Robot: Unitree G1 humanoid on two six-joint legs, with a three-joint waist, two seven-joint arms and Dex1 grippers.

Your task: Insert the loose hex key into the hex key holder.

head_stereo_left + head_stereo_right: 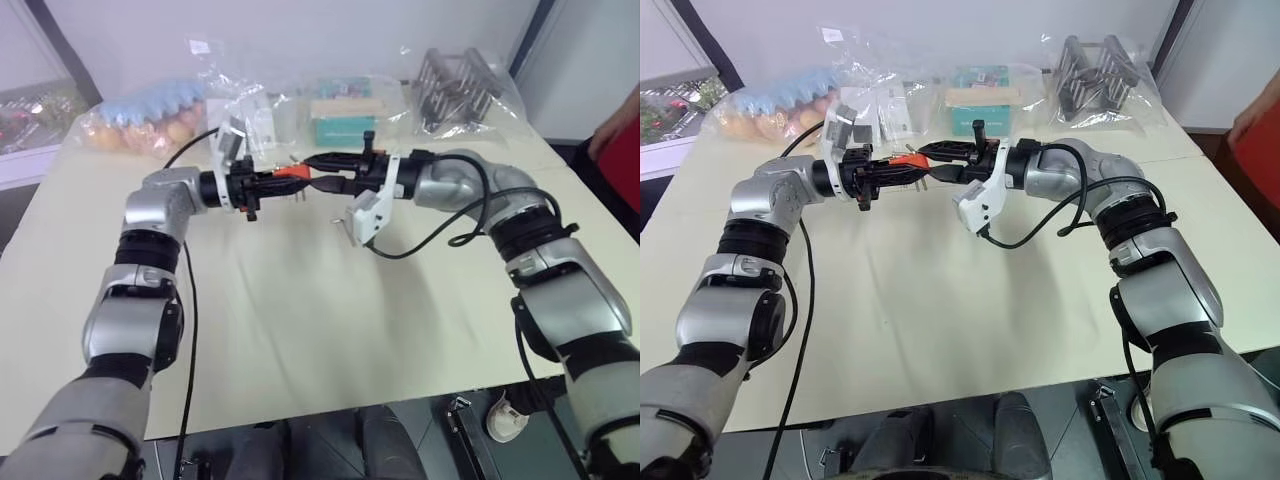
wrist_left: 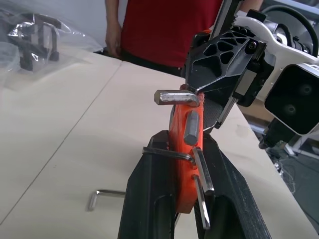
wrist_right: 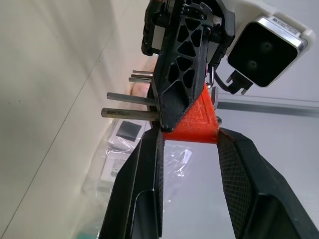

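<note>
Hex key holder (image 2: 183, 149) is up in the air above the table (image 1: 300, 340), caught between both grippers where they meet in front of the robot. Left gripper (image 2: 187, 164) is clamped on it: its two black fingers (image 2: 149, 199) press the flat sides of the red-orange block. Right gripper (image 3: 192, 144) comes in from the opposite side, and its fingers (image 3: 239, 174) bracket the far corner of the same block, touching or just beside it; whether they actually squeeze it, cannot tell. The loose hex key (image 2: 106, 195) lies flat on the table below and to one side of the left gripper, well apart from both grippers and from the holder. It is a thin, silver-grey, L-shaped rod with a short bent leg at one end. The holder is a small wedge-like plastic block with several grey metal keys sticking out of it, one of them with a hexagonal end face toward the left wrist camera. Both forearms are raised and bent inward, grippers roughly level and pointing at each other, tip to tip. Clear plastic bags (image 1: 300, 110) of parts sit along the table's far edge. A person in a red top (image 2: 169, 25) stands beyond the table.
</note>
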